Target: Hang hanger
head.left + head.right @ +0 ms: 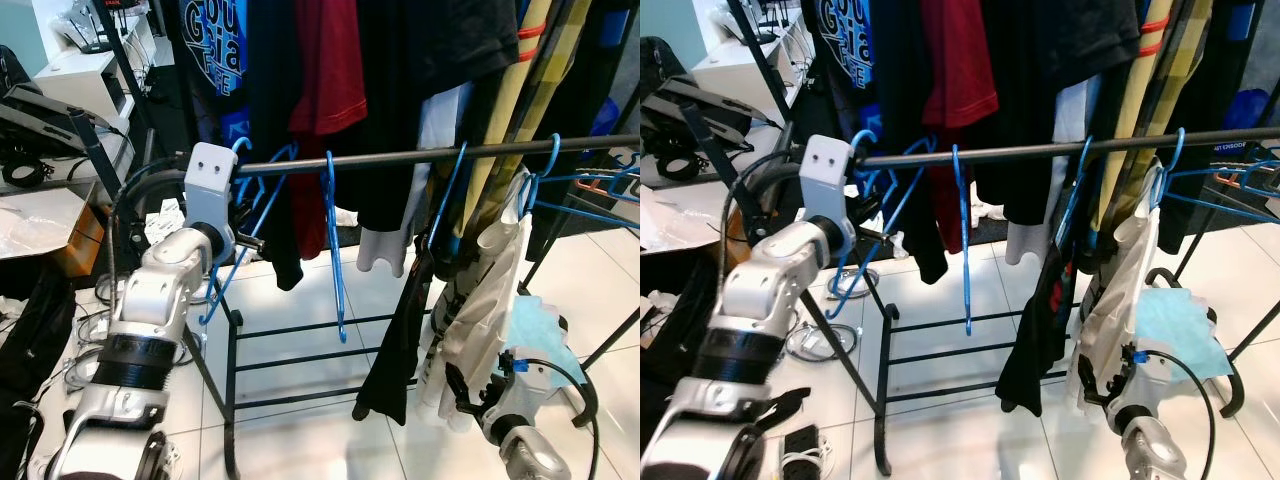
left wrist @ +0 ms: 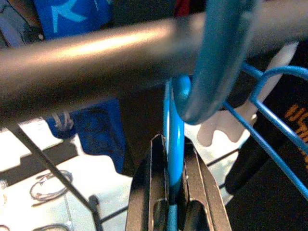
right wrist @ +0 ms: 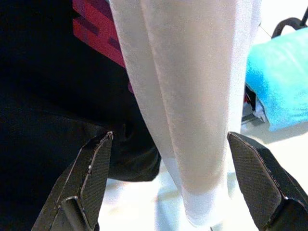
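Observation:
A black clothes rail runs across the scene. At its left end my left gripper is shut on the neck of a blue wire hanger, just under the rail. The hanger's hook curves over the bar. From the head camera, that hanger slants down beside my raised left wrist. My right gripper hangs low at the rack's right side, open, with a white garment and a black one just beyond its fingers.
More blue hangers and dark, red and white clothes hang on the rail. The rack's lower bars and slanted leg stand in front. A cluttered desk is to the left, cables lie on the floor, and a cyan cloth is at the right.

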{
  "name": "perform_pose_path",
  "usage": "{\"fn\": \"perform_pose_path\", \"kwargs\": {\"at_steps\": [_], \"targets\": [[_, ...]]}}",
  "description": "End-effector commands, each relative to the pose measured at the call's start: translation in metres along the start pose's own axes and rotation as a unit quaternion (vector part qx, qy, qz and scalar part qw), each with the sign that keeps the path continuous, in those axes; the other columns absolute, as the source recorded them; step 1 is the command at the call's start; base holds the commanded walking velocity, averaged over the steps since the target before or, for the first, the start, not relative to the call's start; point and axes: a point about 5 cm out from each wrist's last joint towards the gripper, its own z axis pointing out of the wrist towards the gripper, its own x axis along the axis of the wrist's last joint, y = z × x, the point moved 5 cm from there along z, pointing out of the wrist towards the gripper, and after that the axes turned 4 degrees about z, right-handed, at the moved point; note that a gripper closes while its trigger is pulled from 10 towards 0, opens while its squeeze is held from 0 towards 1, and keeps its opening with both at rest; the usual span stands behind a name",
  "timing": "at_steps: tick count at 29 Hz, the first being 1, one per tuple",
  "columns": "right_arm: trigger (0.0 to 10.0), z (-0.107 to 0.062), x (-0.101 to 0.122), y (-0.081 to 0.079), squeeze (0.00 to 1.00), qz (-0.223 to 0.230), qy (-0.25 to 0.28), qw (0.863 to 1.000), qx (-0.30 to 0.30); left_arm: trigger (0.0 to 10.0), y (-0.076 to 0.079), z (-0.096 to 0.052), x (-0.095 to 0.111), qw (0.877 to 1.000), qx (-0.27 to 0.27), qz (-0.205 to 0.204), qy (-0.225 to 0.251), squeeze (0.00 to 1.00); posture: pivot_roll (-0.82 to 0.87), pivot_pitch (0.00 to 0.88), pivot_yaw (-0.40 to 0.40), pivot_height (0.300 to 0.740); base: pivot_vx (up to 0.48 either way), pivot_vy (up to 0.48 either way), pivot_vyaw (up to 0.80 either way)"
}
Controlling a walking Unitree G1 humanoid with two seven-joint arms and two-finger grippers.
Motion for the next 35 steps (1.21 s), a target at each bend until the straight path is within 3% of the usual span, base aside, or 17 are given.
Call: {"fn": "perform_pose_path", "kwargs": {"at_steps": [1,2,7,8,9,10,11,12,14,15,17,24,30,32,35], "targets": [[10.0,-0.002,-0.009,0.0,0.0,0.009,-0.015,1.0,-0.002,9.5,-0.007,-0.005,0.019,0.999,0.003,0.003,0.036,0.0,-0.08,0.08,0.033,0.74,0.0,0.0,0.0],[10.0,-0.002,-0.008,0.0,0.0,0.009,-0.015,1.0,-0.001,10.0,-0.004,-0.011,0.013,0.999,-0.008,-0.002,0.036,0.0,-0.08,0.08,0.031,0.74,0.0,0.0,0.0],[10.0,-0.002,-0.009,0.0,0.0,0.009,-0.016,1.0,-0.001,10.0,0.0,-0.018,0.002,0.999,-0.023,-0.004,0.024,0.0,-0.08,0.078,0.031,0.74,-0.218,0.0,0.0],[10.0,-0.002,-0.009,0.0,0.0,0.008,-0.017,1.0,-0.001,10.0,0.005,-0.025,-0.015,0.999,-0.039,-0.004,0.005,0.0,-0.08,0.078,0.031,0.74,-0.48,0.0,0.0],[10.0,-0.002,-0.009,0.0,0.0,0.008,-0.017,1.0,-0.001,10.0,0.005,-0.025,-0.015,0.999,-0.039,-0.004,0.005,0.0,-0.08,0.078,0.031,0.74,-0.48,0.0,0.0],[10.0,-0.001,-0.009,0.0,0.0,0.006,-0.018,1.0,0.0,10.0,0.006,-0.034,-0.039,0.998,-0.054,0.006,-0.029,0.0,-0.08,0.072,0.027,0.74,-0.48,0.0,0.0],[10.0,-0.001,-0.009,0.0,0.0,0.006,-0.018,1.0,0.0,10.0,0.006,-0.034,-0.039,0.998,-0.054,0.006,-0.029,0.0,-0.08,0.072,0.027,0.74,-0.48,0.0,0.0],[10.0,-0.001,-0.009,0.0,0.0,0.002,-0.021,1.0,0.001,10.0,0.005,-0.044,-0.06,0.996,-0.064,0.017,-0.061,0.0,-0.07,0.067,0.024,0.74,-0.48,0.0,0.0],[10.0,-0.001,-0.009,0.0,0.0,0.002,-0.021,1.0,0.001,10.0,0.005,-0.044,-0.06,0.996,-0.064,0.017,-0.061,0.0,-0.07,0.067,0.024,0.74,-0.48,0.0,0.0],[10.0,-0.001,-0.009,0.0,0.0,-0.001,-0.023,1.0,0.002,10.0,0.003,-0.05,-0.073,0.994,-0.07,0.025,-0.082,0.0,-0.07,0.067,0.024,0.74,-0.48,0.0,0.0],[10.0,-0.001,-0.009,0.0,0.0,-0.001,-0.023,1.0,0.002,10.0,0.003,-0.05,-0.073,0.994,-0.07,0.025,-0.082,0.0,-0.07,0.067,0.024,0.74,-0.48,0.0,0.0],[10.0,0.001,-0.009,-0.009,0.0,-0.019,-0.034,0.998,0.04,10.0,-0.02,-0.07,-0.085,0.988,-0.095,0.045,-0.115,0.0,-0.07,0.063,0.024,0.74,-0.48,0.0,0.0],[10.0,0.002,-0.002,-0.019,0.0,-0.036,-0.03,0.995,0.084,10.0,-0.015,-0.075,-0.086,0.984,-0.125,0.047,-0.12,0.0,-0.07,0.067,0.023,0.74,-0.48,0.0,0.0],[10.0,0.003,0.014,-0.031,0.0,-0.062,-0.02,0.987,0.144,10.0,-0.003,-0.078,-0.086,0.976,-0.17,0.057,-0.121,0.0,-0.07,0.069,0.018,0.74,-0.48,0.0,0.0],[10.0,0.002,0.024,-0.038,0.0,-0.077,-0.013,0.981,0.176,10.0,0.002,-0.079,-0.084,0.973,-0.19,0.063,-0.118,0.0,-0.07,0.069,0.018,0.74,-0.48,0.0,0.0]]}}
